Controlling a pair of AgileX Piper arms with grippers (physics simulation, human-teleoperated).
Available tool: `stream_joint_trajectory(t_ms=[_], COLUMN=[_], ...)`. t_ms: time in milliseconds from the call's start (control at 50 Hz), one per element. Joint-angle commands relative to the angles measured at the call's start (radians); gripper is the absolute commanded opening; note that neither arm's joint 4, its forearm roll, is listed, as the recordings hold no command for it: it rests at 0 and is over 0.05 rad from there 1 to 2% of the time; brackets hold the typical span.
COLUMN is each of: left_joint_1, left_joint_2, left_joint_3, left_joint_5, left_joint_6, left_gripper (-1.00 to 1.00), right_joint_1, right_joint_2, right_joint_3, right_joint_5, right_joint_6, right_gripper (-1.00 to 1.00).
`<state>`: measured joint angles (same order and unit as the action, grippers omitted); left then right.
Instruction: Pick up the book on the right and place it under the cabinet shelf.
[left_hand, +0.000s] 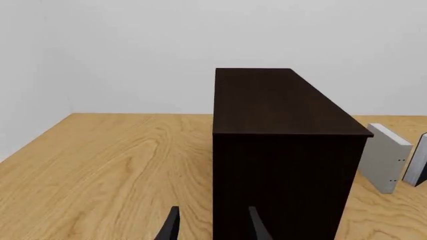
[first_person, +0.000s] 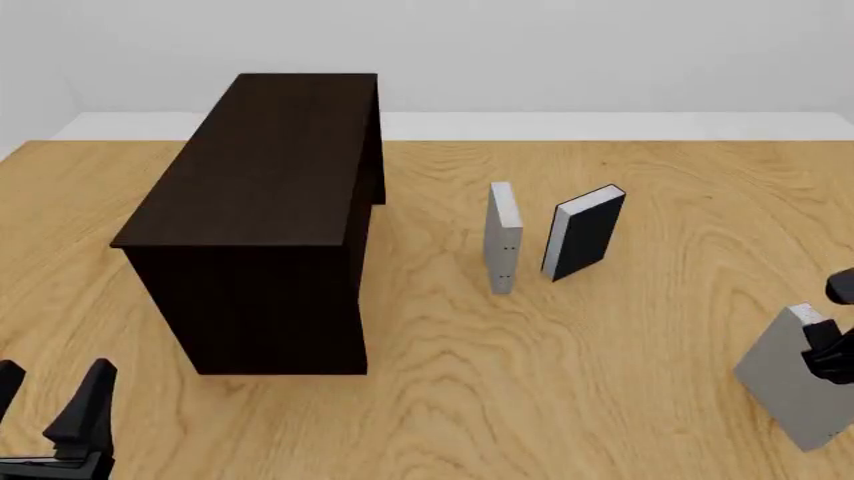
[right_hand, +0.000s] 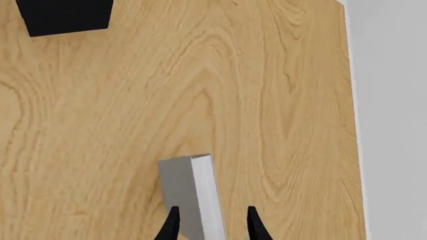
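The book (first_person: 795, 392) is a plain light-grey hardback standing on edge near the table's front right corner. My right gripper (first_person: 825, 345) is at its top edge. In the right wrist view the book (right_hand: 195, 192) sits between the two fingers of the right gripper (right_hand: 212, 227), which is open and not pressing on it. The cabinet shelf (first_person: 267, 170) is a large dark-brown box on the left half of the table, also seen from its closed end (left_hand: 280, 115). My left gripper (first_person: 47, 405) hangs open and empty near the front left, short of the cabinet.
A second grey book (first_person: 502, 238) stands upright mid-table, with a black-covered book (first_person: 585, 232) leaning just right of it; both show past the cabinet (left_hand: 385, 157) (left_hand: 419, 165). The table edge (right_hand: 353, 125) runs close beside the right gripper. A white wall backs the table.
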<state>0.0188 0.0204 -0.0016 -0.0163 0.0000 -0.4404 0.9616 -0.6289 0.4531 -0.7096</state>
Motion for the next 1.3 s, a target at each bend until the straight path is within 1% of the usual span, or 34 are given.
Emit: stream_joint_trajectory(t_ms=[20,140,160,180,220,320,400,520,660,860,980,1000,1060,1120,1180,1300], left_joint_1=[0.0,0.0,0.0,0.0,0.0,0.0,0.0,0.0,0.0,0.0,0.0,0.0,0.0,0.0,0.0,0.0], left_joint_2=[0.002,0.002,0.002,0.0,0.002,0.001,0.001,0.001,0.001,0.001,0.001,0.001,0.001,0.001,0.001,0.001], left_joint_3=[0.0,0.0,0.0,0.0,0.0,0.0,0.0,0.0,0.0,0.0,0.0,0.0,0.0,0.0,0.0,0.0], left_joint_5=[-0.001,-0.002,-0.001,-0.001,-0.001,-0.001,-0.001,-0.001,-0.001,-0.001,-0.001,-0.001,-0.001,-0.001,-0.001,-0.001], left_joint_6=[0.0,0.0,0.0,0.0,0.0,0.0,0.0,0.0,0.0,0.0,0.0,0.0,0.0,0.0,0.0,0.0], left_gripper=[1.0,1.0,1.0,1.0,1.0,1.0,1.0,1.0,1.0,1.0,1.0,1.0,1.0,1.0,1.0,1.0], right_joint_1=[-0.052,-0.052,-0.045,-0.048,-0.041,-0.062,-0.057,-0.073,-0.086,-0.081,-0.079,-0.074,-0.072,-0.06,-0.061,-0.038], right_joint_2=[0.066,0.078,0.084,0.09,0.092,0.134,0.157,0.202,0.212,0.229,0.226,0.219,0.197,0.184,0.179,0.156], right_joint_3=[0.037,0.042,0.041,0.048,0.047,0.076,0.082,0.098,0.108,0.125,0.12,0.114,0.108,0.098,0.095,0.077], right_joint_5=[-0.078,-0.087,-0.088,-0.099,-0.098,-0.152,-0.172,-0.217,-0.222,-0.236,-0.228,-0.215,-0.199,-0.18,-0.18,-0.144], right_joint_6=[-0.045,-0.049,-0.039,-0.046,-0.035,-0.056,-0.044,-0.057,-0.063,-0.054,-0.046,-0.038,-0.044,-0.036,-0.041,-0.025], right_gripper=[1.0,1.0,1.0,1.0,1.0,1.0,1.0,1.0,1.0,1.0,1.0,-1.0,-1.0,-1.0,-1.0,-1.0])
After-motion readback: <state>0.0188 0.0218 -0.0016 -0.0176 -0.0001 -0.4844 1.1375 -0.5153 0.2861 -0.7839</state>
